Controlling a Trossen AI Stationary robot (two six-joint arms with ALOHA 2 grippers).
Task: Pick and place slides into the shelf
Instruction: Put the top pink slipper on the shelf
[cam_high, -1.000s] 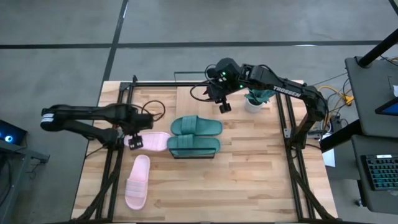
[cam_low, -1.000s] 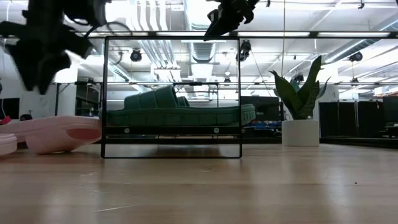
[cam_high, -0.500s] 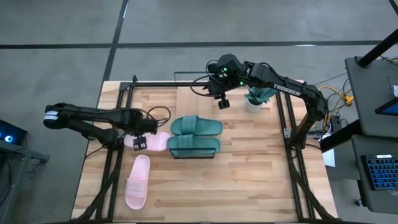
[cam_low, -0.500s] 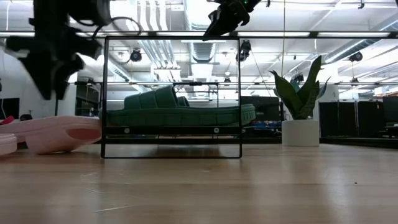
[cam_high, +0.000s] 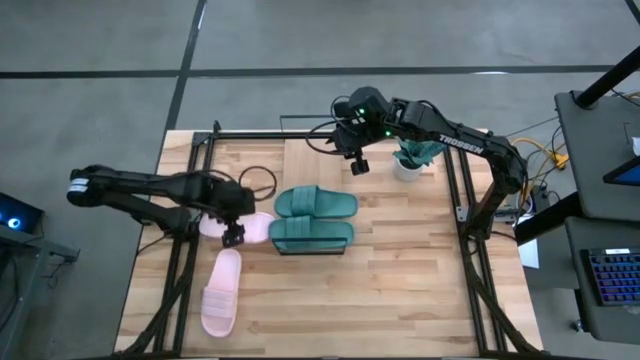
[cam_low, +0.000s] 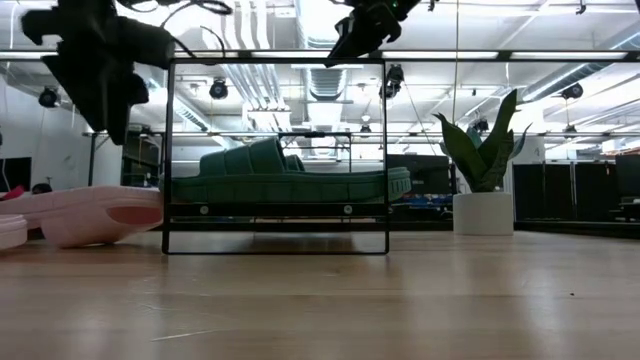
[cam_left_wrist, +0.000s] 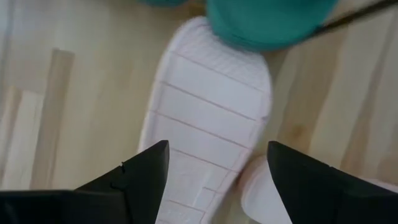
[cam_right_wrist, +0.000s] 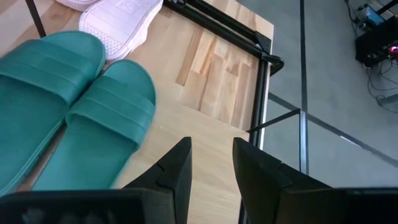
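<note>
My left gripper (cam_high: 232, 234) hovers open over the pale pink slide (cam_high: 252, 228) that lies left of the shelf. In the left wrist view its fingers stand either side of that slide's ribbed face (cam_left_wrist: 205, 118), apart from it. A second pink slide (cam_high: 221, 292) lies nearer the table's near edge. Two teal slides (cam_high: 315, 203) (cam_high: 310, 235) sit side by side on the shelf (cam_low: 275, 62), a thin black frame. My right gripper (cam_high: 358, 167) hangs open, high above the far side of the shelf, holding nothing.
A small potted plant (cam_high: 408, 160) stands at the far right of the table, beside my right arm. Black frame rails (cam_high: 190, 250) run along the left and right sides. Bare wood (cam_high: 400, 290) lies near and right of the shelf.
My left gripper has moved a little toward the table's right, coming over the pink slide beside the shelf, and it has turned slightly and stayed at about the same height. The slides have stayed where they were.
</note>
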